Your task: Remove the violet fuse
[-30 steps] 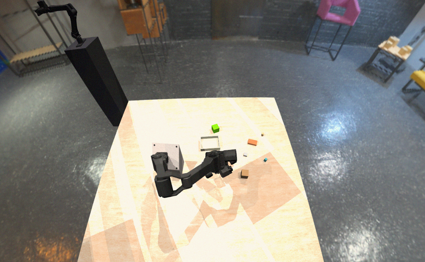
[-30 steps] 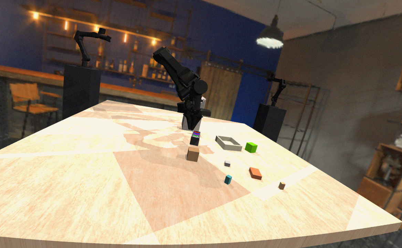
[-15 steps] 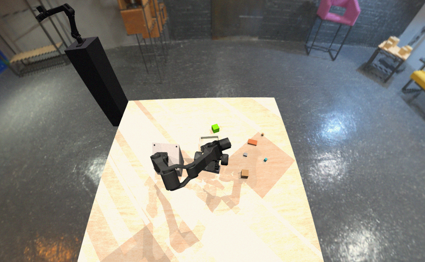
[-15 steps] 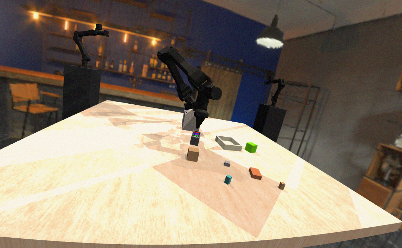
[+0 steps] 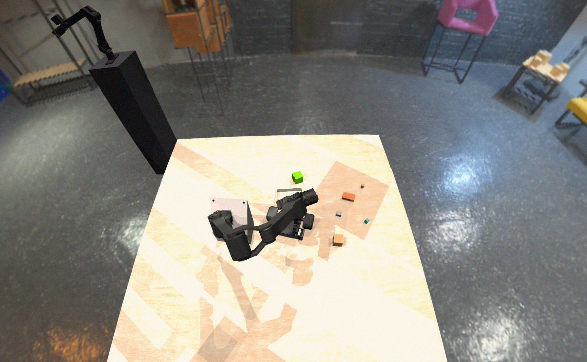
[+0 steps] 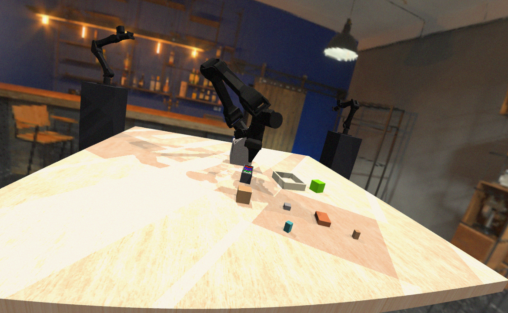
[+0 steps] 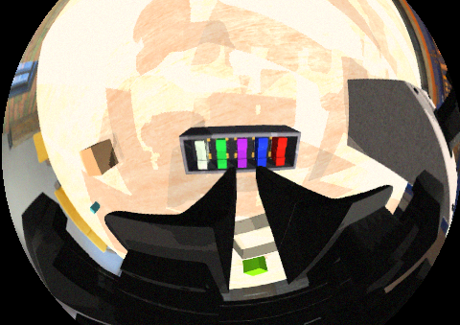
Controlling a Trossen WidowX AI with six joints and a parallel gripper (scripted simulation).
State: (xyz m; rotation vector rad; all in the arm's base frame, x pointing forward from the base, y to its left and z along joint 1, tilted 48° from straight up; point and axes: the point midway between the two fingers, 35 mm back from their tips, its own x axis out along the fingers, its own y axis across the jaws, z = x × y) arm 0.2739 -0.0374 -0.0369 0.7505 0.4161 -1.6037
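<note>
The dark fuse block point(image 7: 240, 131) point(image 6: 245, 178) holds a row of fuses: white, green, violet, blue and red. The violet fuse point(image 7: 241, 152) sits in the middle slot. My gripper point(image 7: 245, 172) point(image 6: 250, 160) points down just above the block. It is open by a narrow gap that lines up with the violet fuse, and nothing is between the fingers. The fingertips are clear of the block in the exterior view. The grey tray point(image 6: 283, 182) point(image 5: 281, 190) stands empty just beyond the block. In the top view my arm point(image 5: 286, 211) covers most of the block.
A green cube point(image 6: 317, 185) point(image 5: 297, 176) point(image 7: 256, 266) lies beside the tray. A tan cube point(image 6: 243, 194) point(image 5: 338, 239) stands close in front of the block. An orange slab point(image 6: 322, 218), a teal cube point(image 6: 287, 226), a small grey cube point(image 6: 287, 206) and a brown cube point(image 6: 355, 234) lie farther off.
</note>
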